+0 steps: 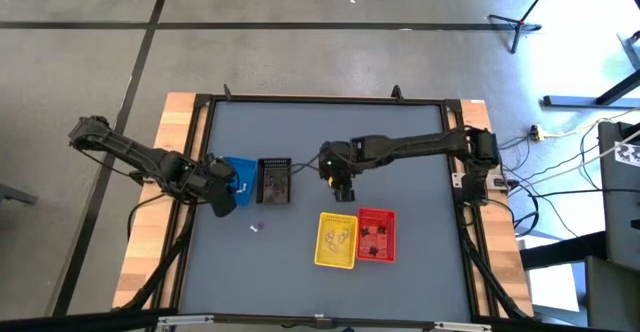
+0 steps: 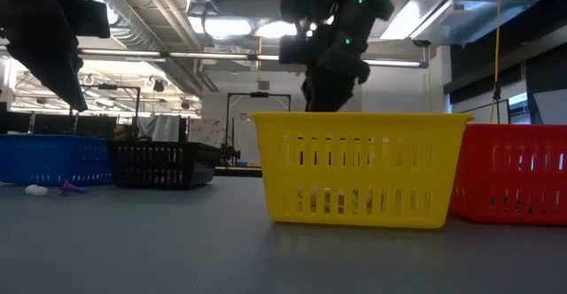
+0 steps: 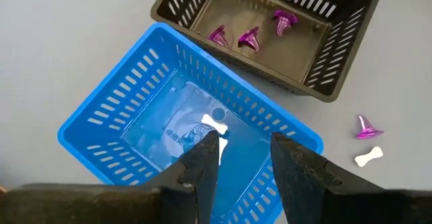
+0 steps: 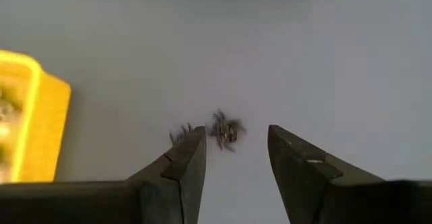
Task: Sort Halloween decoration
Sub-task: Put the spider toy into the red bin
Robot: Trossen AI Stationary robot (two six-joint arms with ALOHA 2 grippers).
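My left gripper (image 3: 243, 150) (image 1: 225, 189) is open and hovers above the blue basket (image 3: 182, 126) (image 1: 240, 176). A white bone trinket (image 3: 216, 121) shows inside the basket by one fingertip. The black basket (image 3: 270, 28) (image 1: 275, 180) next to it holds three purple trinkets (image 3: 250, 38). A purple trinket (image 3: 368, 127) and a white bone (image 3: 368, 156) lie loose on the table. My right gripper (image 4: 233, 150) (image 1: 343, 188) is open above a dark spider trinket (image 4: 226, 131) on the table, with another dark bit (image 4: 181, 135) beside it.
The yellow basket (image 1: 337, 240) (image 2: 359, 166) and red basket (image 1: 377, 234) (image 2: 514, 170) stand side by side near the table's near edge, both with trinkets inside. The yellow basket (image 4: 27, 116) is close to my right gripper. The grey table (image 1: 420, 152) shows bare right of the red basket.
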